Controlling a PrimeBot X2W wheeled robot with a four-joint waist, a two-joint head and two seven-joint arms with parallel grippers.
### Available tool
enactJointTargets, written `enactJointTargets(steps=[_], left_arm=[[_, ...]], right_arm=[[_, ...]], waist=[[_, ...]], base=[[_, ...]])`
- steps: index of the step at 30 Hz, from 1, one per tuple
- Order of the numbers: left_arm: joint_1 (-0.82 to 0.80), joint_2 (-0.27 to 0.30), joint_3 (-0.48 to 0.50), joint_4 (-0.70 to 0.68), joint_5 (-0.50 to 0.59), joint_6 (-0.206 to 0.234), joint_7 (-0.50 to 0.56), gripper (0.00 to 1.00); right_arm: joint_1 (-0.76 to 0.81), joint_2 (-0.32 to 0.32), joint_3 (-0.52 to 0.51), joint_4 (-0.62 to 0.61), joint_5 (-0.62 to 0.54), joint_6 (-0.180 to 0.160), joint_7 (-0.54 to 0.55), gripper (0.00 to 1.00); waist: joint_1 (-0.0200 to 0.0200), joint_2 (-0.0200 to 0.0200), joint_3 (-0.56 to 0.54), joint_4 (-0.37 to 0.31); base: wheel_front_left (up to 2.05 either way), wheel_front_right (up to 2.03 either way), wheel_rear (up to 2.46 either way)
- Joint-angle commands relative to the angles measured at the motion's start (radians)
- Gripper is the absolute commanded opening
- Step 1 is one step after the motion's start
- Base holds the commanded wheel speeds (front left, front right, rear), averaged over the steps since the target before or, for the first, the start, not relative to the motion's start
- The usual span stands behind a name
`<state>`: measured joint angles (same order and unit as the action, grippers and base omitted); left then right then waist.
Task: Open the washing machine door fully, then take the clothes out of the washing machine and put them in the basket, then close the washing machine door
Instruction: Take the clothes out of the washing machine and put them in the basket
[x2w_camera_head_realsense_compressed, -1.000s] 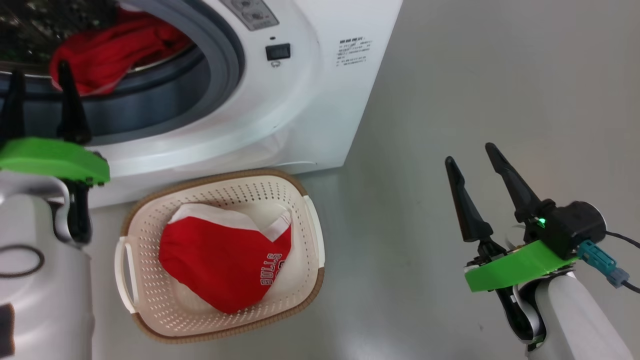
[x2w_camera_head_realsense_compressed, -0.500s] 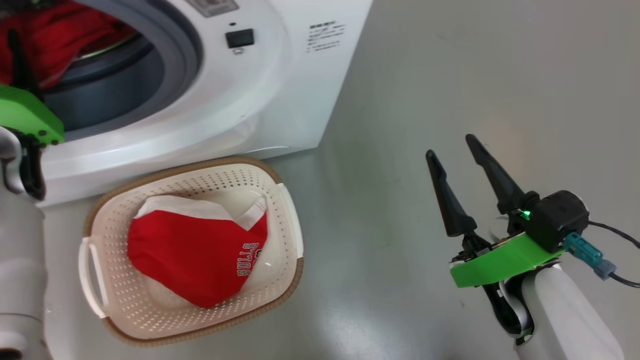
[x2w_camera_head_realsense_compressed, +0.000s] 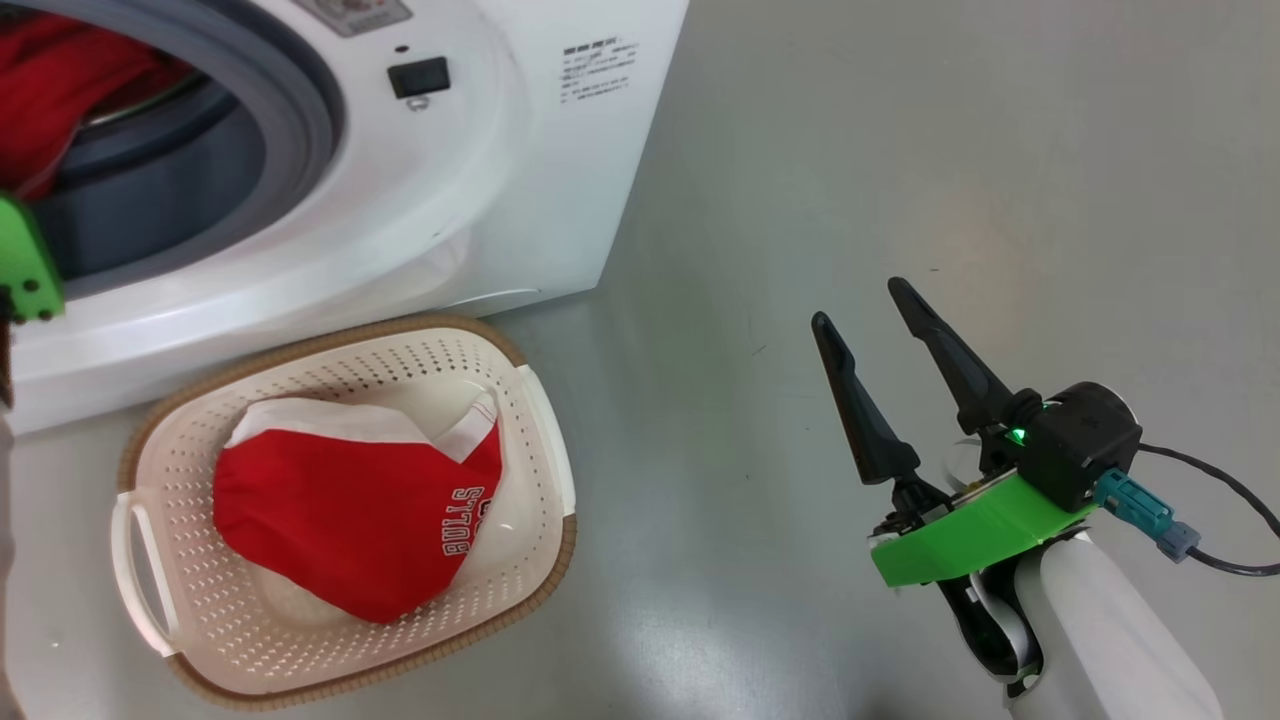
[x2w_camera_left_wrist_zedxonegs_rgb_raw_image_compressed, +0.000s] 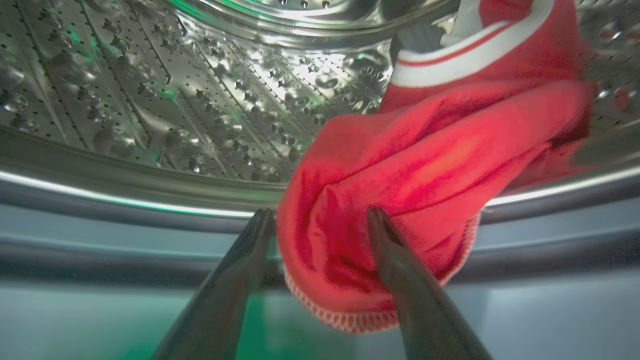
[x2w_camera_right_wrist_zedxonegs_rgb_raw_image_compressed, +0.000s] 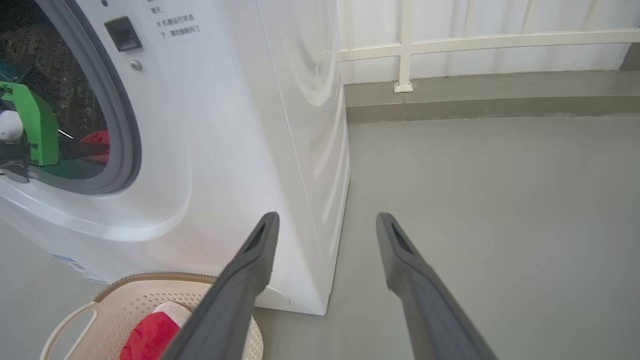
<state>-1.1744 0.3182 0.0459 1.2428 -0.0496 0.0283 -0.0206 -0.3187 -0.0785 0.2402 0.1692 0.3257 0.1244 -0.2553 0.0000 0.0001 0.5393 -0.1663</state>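
left gripper (x2w_camera_left_wrist_zedxonegs_rgb_raw_image_compressed: 320, 214) spread | red garment (x2w_camera_left_wrist_zedxonegs_rgb_raw_image_compressed: 430, 160) between its tips

Grey floor (x2w_camera_head_realsense_compressed: 900, 150) — washing machine (x2w_camera_head_realsense_compressed: 540, 200), basket (x2w_camera_head_realsense_compressed: 380, 365) just beside it.

Red garment (x2w_camera_left_wrist_zedxonegs_rgb_raw_image_compressed: 425, 165) on drum lip of white washing machine (x2w_camera_head_realsense_compressed: 520, 200); second red garment (x2w_camera_head_realsense_compressed: 340, 520) in cream basket (x2w_camera_head_realsense_compressed: 400, 355)
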Motion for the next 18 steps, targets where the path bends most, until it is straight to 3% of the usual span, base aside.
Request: enactJointTargets(steps=[1,10,11,12,13,18], left_arm=[[-0.012,0.064,0.001,-0.009,0.015,0.017,0.015,1.00],[-0.023,0.070,-0.043,0.015,0.036,0.023,0.079,1.00],[-0.024,0.066,-0.042,0.016,0.030,0.018,0.084,0.66],[-0.024,0.064,-0.042,0.017,0.027,0.013,0.086,0.13],[-0.022,0.062,-0.046,0.018,0.027,0.007,0.086,0.00],[-0.013,0.049,-0.042,0.006,0.004,-0.013,0.031,0.00]], right_arm=[[-0.006,0.006,0.022,-0.020,0.019,0.006,-0.006,1.00],[-0.010,0.013,0.021,-0.020,0.022,0.006,-0.006,1.00],[-0.010,0.013,0.021,-0.020,0.022,0.006,-0.006,1.00],[-0.011,0.014,0.022,-0.020,0.024,0.006,-0.006,1.00],[-0.011,0.015,0.022,-0.021,0.028,0.006,-0.006,1.00],[-0.015,0.018,0.021,-0.022,0.033,0.006,-0.006,1.00]], waist=[[0.0000,-0.0001,0.003,-0.005],[0.0000,-0.0001,0.012,-0.013],[0.0000,-0.0001,0.012,-0.013],[0.0000,-0.0001,0.013,-0.014],[0.0000,-0.0001,0.013,-0.014],[0.0000,-0.0001,0.015,-0.011]], base=[[0.00,0.00,0.00],[0.00,0.00,0.00],[0.00,0.00,0.00],[0.00,0.00,0.00],[0.00,0.00,0.00],[0.00,0.00,0.00]])
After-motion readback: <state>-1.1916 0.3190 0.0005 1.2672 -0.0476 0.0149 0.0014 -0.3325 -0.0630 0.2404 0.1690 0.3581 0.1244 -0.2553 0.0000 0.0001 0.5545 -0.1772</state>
